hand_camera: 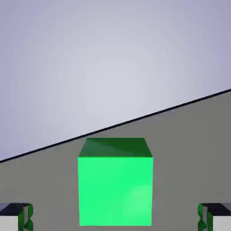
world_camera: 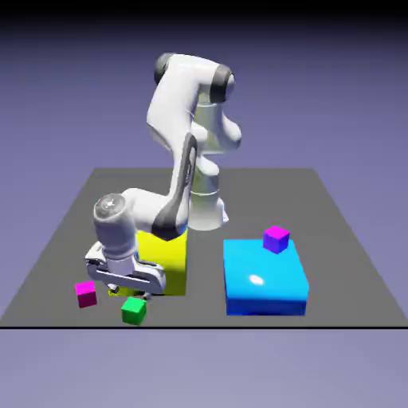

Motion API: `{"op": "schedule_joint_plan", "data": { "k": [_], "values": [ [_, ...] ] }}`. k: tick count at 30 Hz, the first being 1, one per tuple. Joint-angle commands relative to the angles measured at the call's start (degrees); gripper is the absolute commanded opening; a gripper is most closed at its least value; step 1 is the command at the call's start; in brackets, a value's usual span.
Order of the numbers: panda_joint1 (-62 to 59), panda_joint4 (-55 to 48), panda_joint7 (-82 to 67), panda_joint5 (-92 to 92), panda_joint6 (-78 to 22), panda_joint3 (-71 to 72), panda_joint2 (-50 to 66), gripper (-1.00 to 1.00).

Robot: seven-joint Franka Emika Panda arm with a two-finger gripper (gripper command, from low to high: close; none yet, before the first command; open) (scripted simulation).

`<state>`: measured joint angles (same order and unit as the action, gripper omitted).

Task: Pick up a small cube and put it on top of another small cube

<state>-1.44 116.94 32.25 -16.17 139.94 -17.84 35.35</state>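
A small green cube [world_camera: 134,310] rests on the grey table near its front edge. In the hand view the green cube [hand_camera: 115,182] fills the lower middle, sitting between my two fingertips [hand_camera: 18,216] with wide gaps on both sides. My gripper [world_camera: 130,292] hovers low just above and behind it, open and touching nothing. A small magenta cube [world_camera: 85,293] lies to the exterior view's left of the green one. Another small magenta-purple cube [world_camera: 276,238] stands on top of a large blue block [world_camera: 264,279].
A flat yellow patch lies on the table beneath and behind my hand. The large blue block lies to the exterior view's right. The table's front edge [hand_camera: 135,118] runs just beyond the green cube.
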Motion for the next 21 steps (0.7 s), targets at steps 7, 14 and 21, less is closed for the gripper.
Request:
{"op": "schedule_joint_plan", "data": {
  "k": [7, 14, 21],
  "values": [
    [1.75, 0.02, 1.78, 2.77, -6.07, -2.51, -6.22, -1.0],
    [-6.16, -2.08, 0.27, 0.28, -13.02, -12.45, -9.02, -1.0],
    [-7.81, -1.06, -1.7, -2.84, -7.65, -10.0, -4.3, 1.0]
  ]
}}
